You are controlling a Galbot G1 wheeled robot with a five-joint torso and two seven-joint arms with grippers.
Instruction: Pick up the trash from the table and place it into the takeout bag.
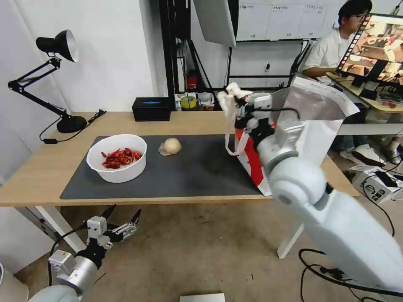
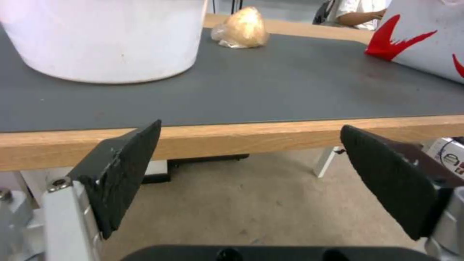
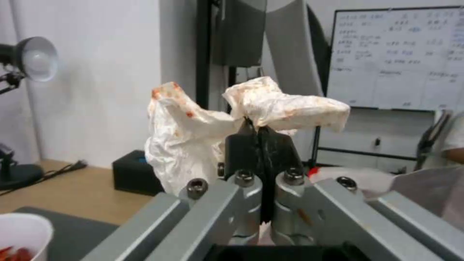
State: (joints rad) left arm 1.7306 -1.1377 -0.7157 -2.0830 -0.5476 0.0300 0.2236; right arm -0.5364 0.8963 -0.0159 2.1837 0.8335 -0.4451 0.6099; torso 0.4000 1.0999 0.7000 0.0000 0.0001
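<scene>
My right gripper (image 1: 237,105) is shut on a crumpled white tissue (image 1: 230,98), stained orange, held in the air just left of the takeout bag's (image 1: 312,134) open top. In the right wrist view the tissue (image 3: 203,127) bulges above the pinched fingertips (image 3: 259,136). The bag stands at the right end of the table (image 1: 46,167), white with red panels and a foil lining. On the dark mat (image 1: 189,172) sit a white bowl of red shells (image 1: 117,157) and a beige bun (image 1: 172,146). My left gripper (image 1: 124,216) hangs open below the table's front edge, empty.
A black tissue box (image 1: 151,109) and a black desk lamp (image 1: 58,75) stand along the table's back edge. The left wrist view looks over the table edge at the bowl (image 2: 106,40), the bun (image 2: 244,27) and the bag (image 2: 425,40). A person sits at a desk behind the bag.
</scene>
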